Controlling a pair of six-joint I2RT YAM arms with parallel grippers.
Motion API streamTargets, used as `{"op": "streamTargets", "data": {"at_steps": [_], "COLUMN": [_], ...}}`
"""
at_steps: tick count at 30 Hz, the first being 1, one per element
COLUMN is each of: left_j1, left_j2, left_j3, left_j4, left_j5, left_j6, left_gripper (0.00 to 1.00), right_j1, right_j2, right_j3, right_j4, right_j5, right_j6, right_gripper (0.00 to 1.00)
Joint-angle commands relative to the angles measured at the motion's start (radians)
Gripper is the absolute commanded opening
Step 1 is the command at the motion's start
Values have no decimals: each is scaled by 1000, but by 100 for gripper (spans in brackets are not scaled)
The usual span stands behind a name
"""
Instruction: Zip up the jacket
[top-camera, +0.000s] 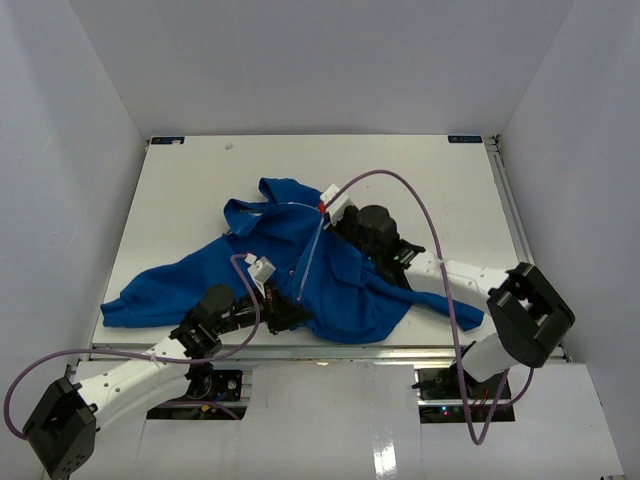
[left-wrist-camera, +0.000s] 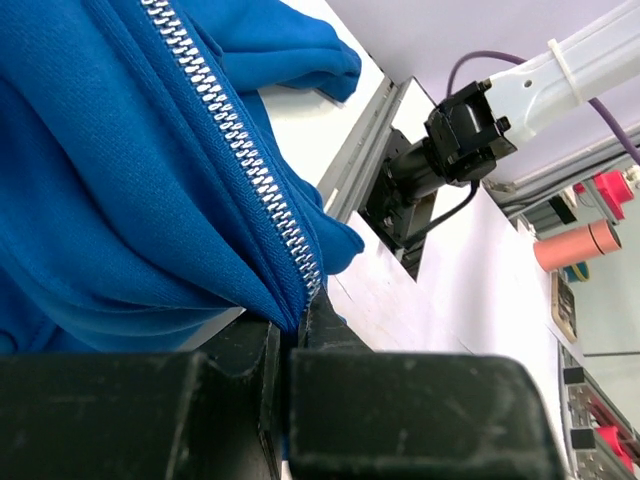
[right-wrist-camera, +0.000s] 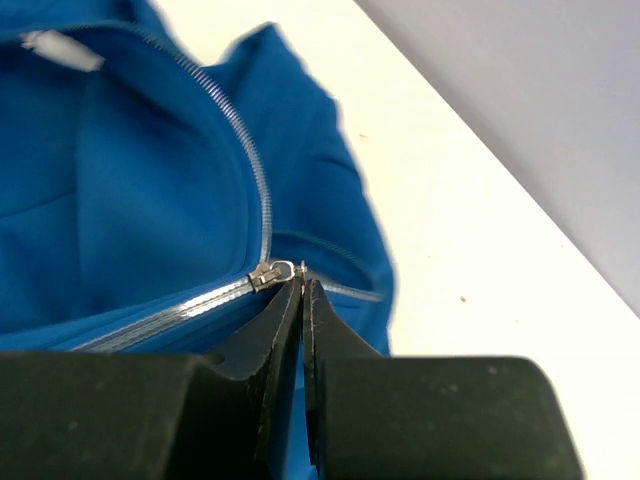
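The bright-blue jacket lies mid-table, its front closed by a pale zipper line running from the hem to the collar. My left gripper is shut on the jacket's hem at the zipper's bottom end; the left wrist view shows the silver teeth running into the closed jaws. My right gripper is at the collar end, shut on the pull tab of the zipper slider, with the jaws pinched together on it. The lining is hidden.
The white table ends in a metal front edge close to my left gripper. Purple cables loop over the jacket and off both arms. A sleeve stretches to the left. Grey walls enclose three sides.
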Motion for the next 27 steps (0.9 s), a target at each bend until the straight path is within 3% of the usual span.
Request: {"op": "streamTargets", "data": {"at_steps": [1, 7, 16, 21, 27], "left_j1": [-3, -3, -3, -3, -3], "left_j2": [-36, -33, -237, -274, -304], "left_j3": [22, 127, 169, 186, 126], "left_j4": [-46, -202, -334, -395, -434], "left_j5": [-48, -147, -343, -406, -645], "left_j6": [42, 169, 180, 181, 173], "left_gripper": [0, 0, 0, 0, 0], "right_j1": [-174, -319, -528, -592, -657], "right_j2": [93, 279, 473, 532, 616], "right_j3": [157, 363, 618, 733, 885], "right_j4": [75, 51, 6, -22, -77], "right_j5": [-33, -54, -86, -137, -143], "right_j6": [48, 61, 141, 179, 200], "right_gripper": [8, 8, 8, 8, 8]}}
